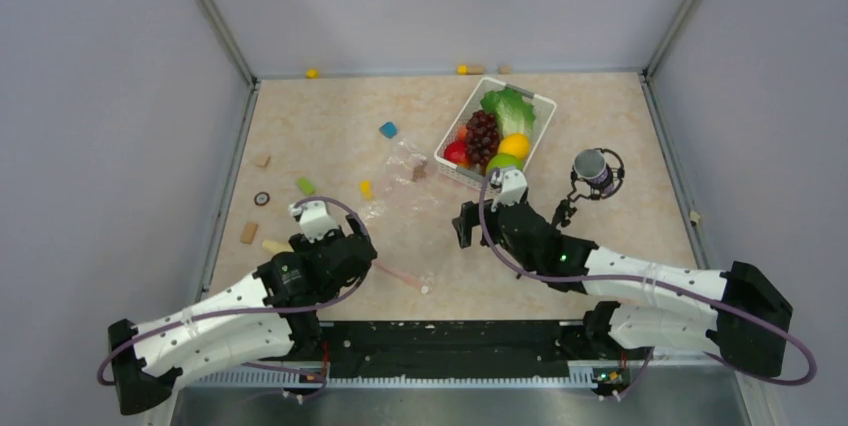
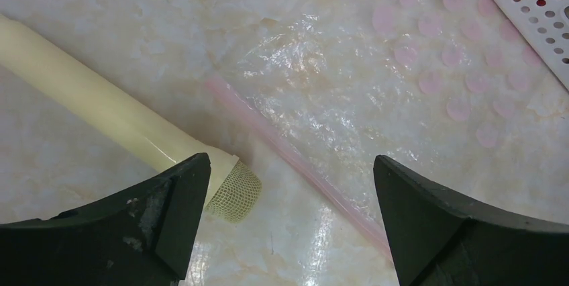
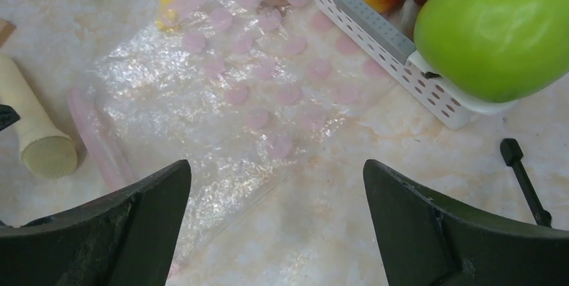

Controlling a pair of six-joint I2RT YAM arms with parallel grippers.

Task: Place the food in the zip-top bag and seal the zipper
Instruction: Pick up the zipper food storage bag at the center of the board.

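Note:
The food lies in a white basket [image 1: 543,106]: green lettuce [image 1: 510,106], purple grapes [image 1: 482,136], red apple [image 1: 456,152], yellow lemon [image 1: 515,146] and green lime [image 1: 500,161]. The lime [image 3: 496,27] bulges over the basket rim [image 3: 382,27] in the right wrist view. The clear zip-top bag [image 1: 395,196] lies flat and empty on the table, left of the basket. Its pinkish zipper [image 2: 295,158] faces the arms. My left gripper [image 2: 288,172] hovers open over the zipper. My right gripper [image 3: 276,172] is open above the bag's [image 3: 221,91] near edge, holding nothing.
A cream cylinder [image 2: 100,105] lies just left of the zipper. Small blocks dot the left side: blue [image 1: 388,129], green [image 1: 305,185], yellow [image 1: 366,189] and wooden [image 1: 248,233]. A microphone-like object on a stand [image 1: 595,171] is right of the basket.

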